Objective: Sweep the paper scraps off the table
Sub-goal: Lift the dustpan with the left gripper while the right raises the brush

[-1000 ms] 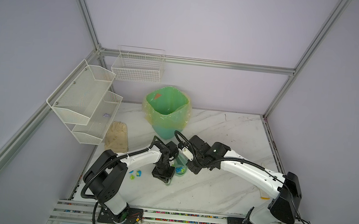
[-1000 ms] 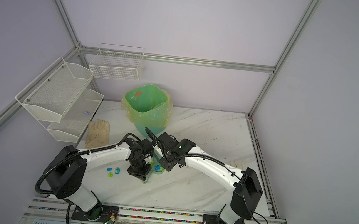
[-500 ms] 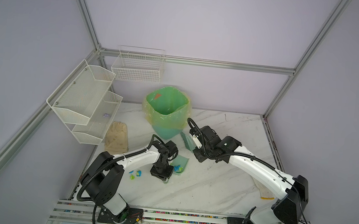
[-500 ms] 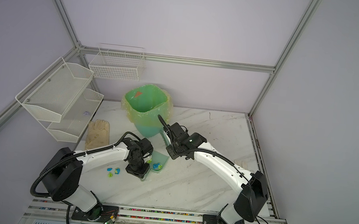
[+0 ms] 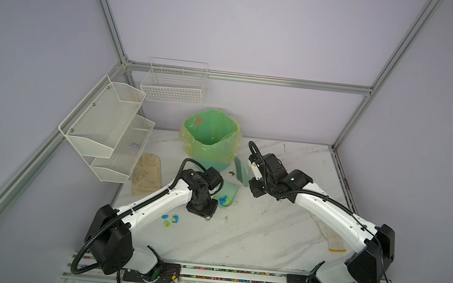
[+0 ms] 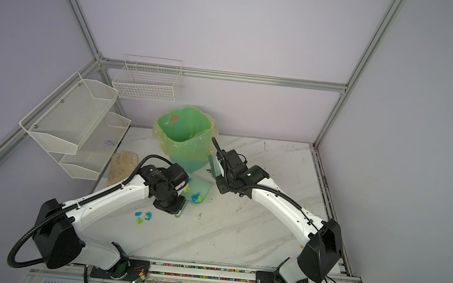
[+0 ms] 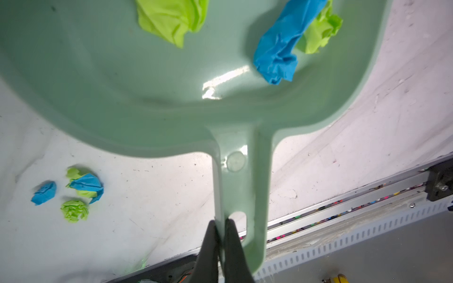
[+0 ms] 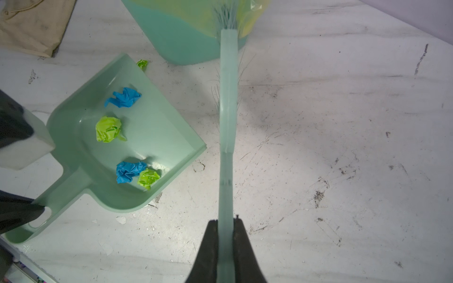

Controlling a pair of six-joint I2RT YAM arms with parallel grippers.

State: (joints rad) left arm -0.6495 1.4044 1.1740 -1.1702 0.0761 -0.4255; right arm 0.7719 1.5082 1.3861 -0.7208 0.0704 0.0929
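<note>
Over the table [image 5: 266, 238], the left gripper [image 7: 221, 226] is clamping the dustpan [image 8: 159, 127] handle and the right gripper [image 8: 225, 224] is pinching the brush [image 8: 228, 98] handle. 4 paper scraps [image 8: 109, 128] are lying in the dustpan; 4 more are sitting on the table beside the left arm [image 5: 156, 200].

The dustpan [image 7: 147, 98] is smooth, glossy plastic; the paper scraps [image 7: 277, 54] in it are matt, crumpled paper; the table [image 8: 343, 147] under it looks smooth, marble-like and scuffed.
</note>
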